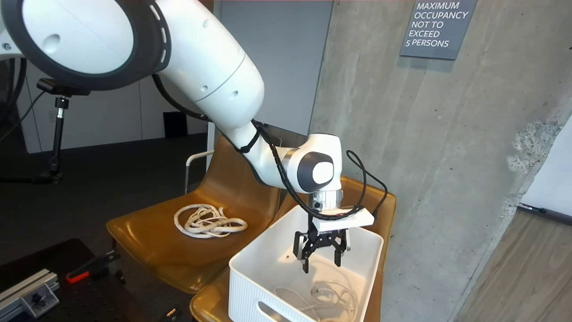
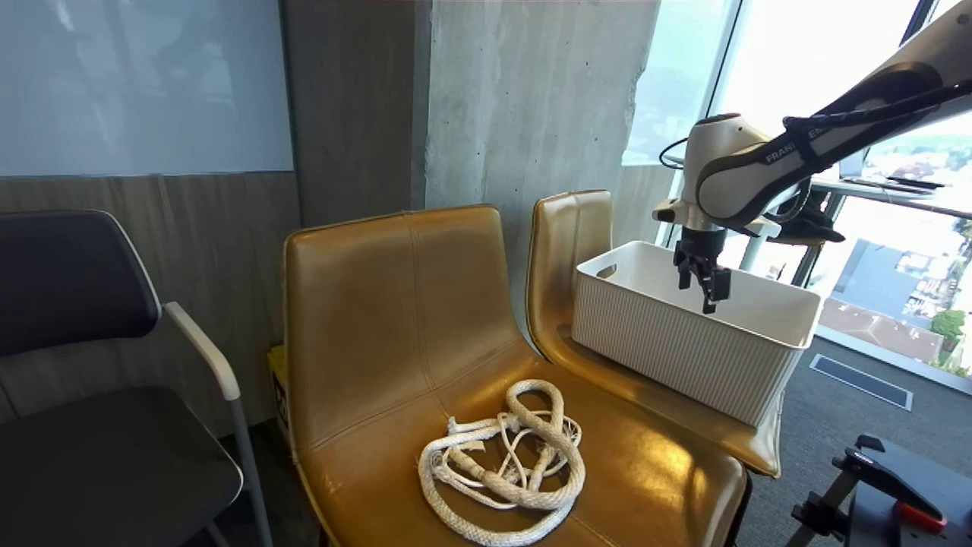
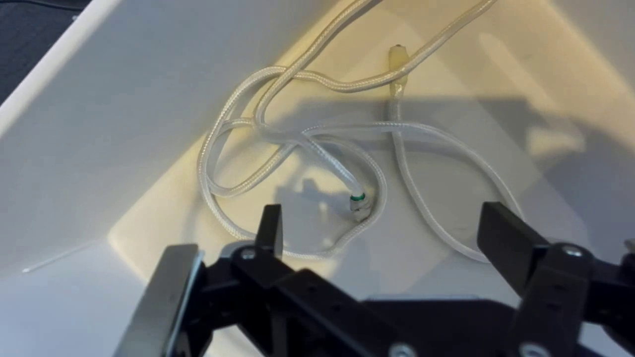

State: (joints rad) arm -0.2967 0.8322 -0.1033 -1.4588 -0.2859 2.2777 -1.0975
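My black gripper [image 1: 321,265] points down into a white bin [image 1: 250,286] in an exterior view, its fingers apart with nothing between them. The same gripper [image 2: 697,296] shows above the long ribbed side of the bin [image 2: 668,342] in an exterior view, its tips partly below the far rim line. In the wrist view, a thin white braided cord [image 3: 347,88] lies in loops on the bin floor, beneath the open fingers [image 3: 270,225]. One cord end carries a green band [image 3: 357,197]; another has a yellowish tip [image 3: 398,57]. The fingers appear above the cord, apart from it.
The bin rests on a tan chair [image 2: 571,228]. Beside it, another tan chair [image 2: 364,304] bears a coil of thick white rope [image 2: 531,497]. A concrete wall [image 1: 447,134] rises behind. A dark table with a red-marked tool [image 1: 78,276] stands near the front.
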